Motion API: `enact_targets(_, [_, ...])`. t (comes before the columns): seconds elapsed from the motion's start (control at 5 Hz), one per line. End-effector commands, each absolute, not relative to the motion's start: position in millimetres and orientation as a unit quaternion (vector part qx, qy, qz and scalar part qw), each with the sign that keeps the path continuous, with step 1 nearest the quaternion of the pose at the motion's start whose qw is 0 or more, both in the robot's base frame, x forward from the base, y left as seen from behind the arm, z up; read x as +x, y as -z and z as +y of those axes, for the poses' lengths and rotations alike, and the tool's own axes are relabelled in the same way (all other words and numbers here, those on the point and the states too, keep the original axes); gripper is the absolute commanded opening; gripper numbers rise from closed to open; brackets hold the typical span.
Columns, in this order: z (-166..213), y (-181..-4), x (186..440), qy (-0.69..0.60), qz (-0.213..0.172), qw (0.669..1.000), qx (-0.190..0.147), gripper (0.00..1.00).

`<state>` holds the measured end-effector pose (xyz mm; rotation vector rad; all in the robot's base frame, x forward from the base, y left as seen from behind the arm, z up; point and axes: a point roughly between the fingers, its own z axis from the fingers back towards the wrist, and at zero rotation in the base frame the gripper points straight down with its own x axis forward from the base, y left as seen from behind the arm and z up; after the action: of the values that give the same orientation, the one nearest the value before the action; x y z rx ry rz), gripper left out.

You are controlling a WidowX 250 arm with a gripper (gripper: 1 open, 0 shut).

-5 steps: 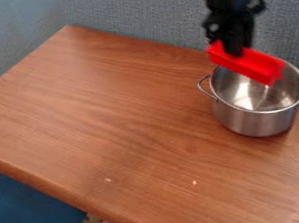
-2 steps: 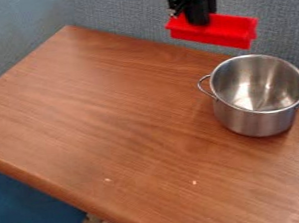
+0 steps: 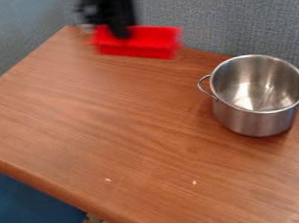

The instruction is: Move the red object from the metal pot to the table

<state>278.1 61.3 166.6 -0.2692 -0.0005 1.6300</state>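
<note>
Camera view, looking down across the worktop (image 3: 99,119): the claw (image 3: 114,29) is clenched on the red object (image 3: 139,41), gripping it near its left end so that most of the block sticks out to the right, roughly level. The block hangs over the far edge of the wood, well apart from the metal pot (image 3: 258,94), which stands empty near the right side with its inside showing bare steel. The picture is a little blurred around the arm (so the exact line of the fingers on the block cannot be made out), and whether the block's underside is close to the wood or well above it is hard to judge from this angle. The lift out of the pot looks done; what is left is the set-down. To do that well, the block wants bringing in over open wood, away from the far edge, since a release here risks it tipping off the back. Because the hold is off-centre, the free end may droop or swing, so a slow descent with the long face kept flat to the surface suits best, with the grip let go only once the block rests fully on the wood.
</note>
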Motion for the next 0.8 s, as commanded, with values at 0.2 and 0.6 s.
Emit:
enact_targets(0.2, [90.1,-144.6,267.6,-0.704,-0.047,0.700,-0.106,0.00])
enact_targets(0.6, [107.4,-125.3,308.4,-0.644,-0.035,0.756,-0.110,0.00])
